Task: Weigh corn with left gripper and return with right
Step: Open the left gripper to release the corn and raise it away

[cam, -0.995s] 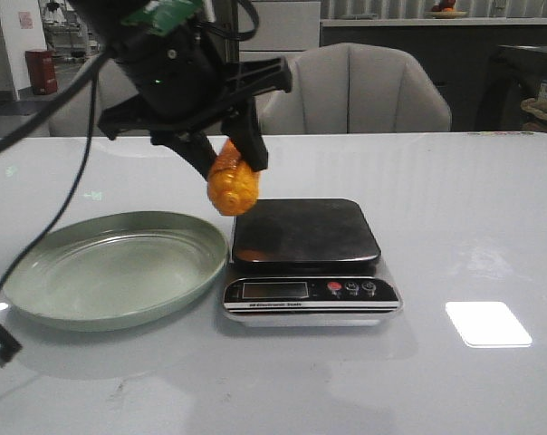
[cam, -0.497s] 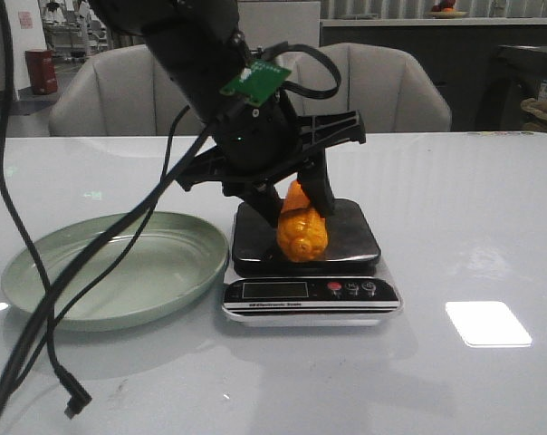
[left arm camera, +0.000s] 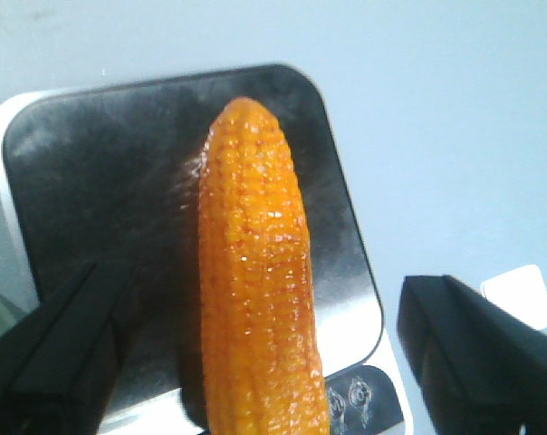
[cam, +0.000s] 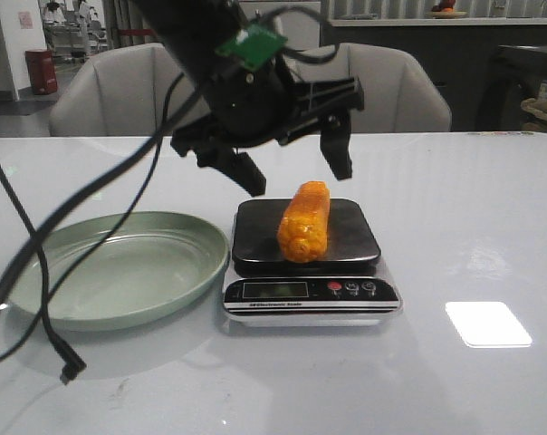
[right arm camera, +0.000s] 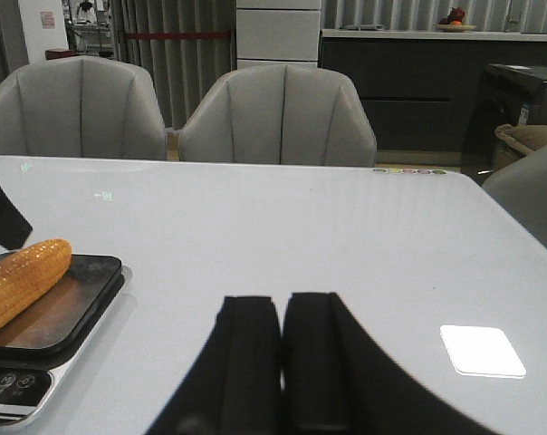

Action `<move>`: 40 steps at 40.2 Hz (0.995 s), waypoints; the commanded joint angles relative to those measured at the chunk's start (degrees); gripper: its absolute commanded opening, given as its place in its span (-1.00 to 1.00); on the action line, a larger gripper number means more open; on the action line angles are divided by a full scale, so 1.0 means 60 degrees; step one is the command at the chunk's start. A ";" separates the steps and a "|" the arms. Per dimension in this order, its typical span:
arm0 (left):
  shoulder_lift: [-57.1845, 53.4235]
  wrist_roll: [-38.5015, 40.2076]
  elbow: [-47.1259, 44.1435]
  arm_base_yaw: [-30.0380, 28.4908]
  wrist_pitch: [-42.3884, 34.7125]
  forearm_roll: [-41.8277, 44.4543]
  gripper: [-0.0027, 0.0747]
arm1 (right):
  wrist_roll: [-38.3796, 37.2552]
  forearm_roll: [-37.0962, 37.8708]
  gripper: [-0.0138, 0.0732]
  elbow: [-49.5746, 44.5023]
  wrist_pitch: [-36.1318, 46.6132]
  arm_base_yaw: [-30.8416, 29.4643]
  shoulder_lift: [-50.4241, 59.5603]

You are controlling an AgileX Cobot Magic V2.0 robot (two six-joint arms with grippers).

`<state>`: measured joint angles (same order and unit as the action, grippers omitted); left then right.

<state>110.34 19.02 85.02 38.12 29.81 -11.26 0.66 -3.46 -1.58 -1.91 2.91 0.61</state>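
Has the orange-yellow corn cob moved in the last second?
Yes. The orange-yellow corn cob went from above the black scale platform's left edge down onto it.

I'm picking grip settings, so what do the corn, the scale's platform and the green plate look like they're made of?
The corn looks like glossy moulded plastic: uniform orange kernels with sharp highlights, though real corn isn't ruled out. The scale platform looks like dark brushed metal or glass, showing streaky reflections. The green plate seems matte enamelled metal or plastic, with a thin rolled rim.
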 commanded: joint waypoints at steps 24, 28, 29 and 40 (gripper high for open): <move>-0.6097 0.0039 -0.3846 0.0015 -0.1053 0.2297 0.72 | 0.0094 0.0124 -0.30 -0.0022 0.0802 -0.0049 0.0194; -0.7209 0.0039 -0.4649 0.0015 -0.1370 0.2463 0.72 | 0.0094 0.0124 -0.30 -0.0022 0.0802 -0.0049 0.0194; -0.7440 0.0039 -0.4869 0.0015 -0.1443 0.2534 0.72 | 0.0094 0.0124 -0.30 -0.0022 0.0802 -0.0049 0.0194; -1.0486 0.0039 -0.6785 0.0015 -0.1625 0.3045 0.72 | 0.0094 0.0124 -0.30 -0.0022 0.0802 -0.0049 0.0194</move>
<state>52.45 19.02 45.17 38.12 24.43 5.80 0.66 -3.46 -1.58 -1.91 2.91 0.61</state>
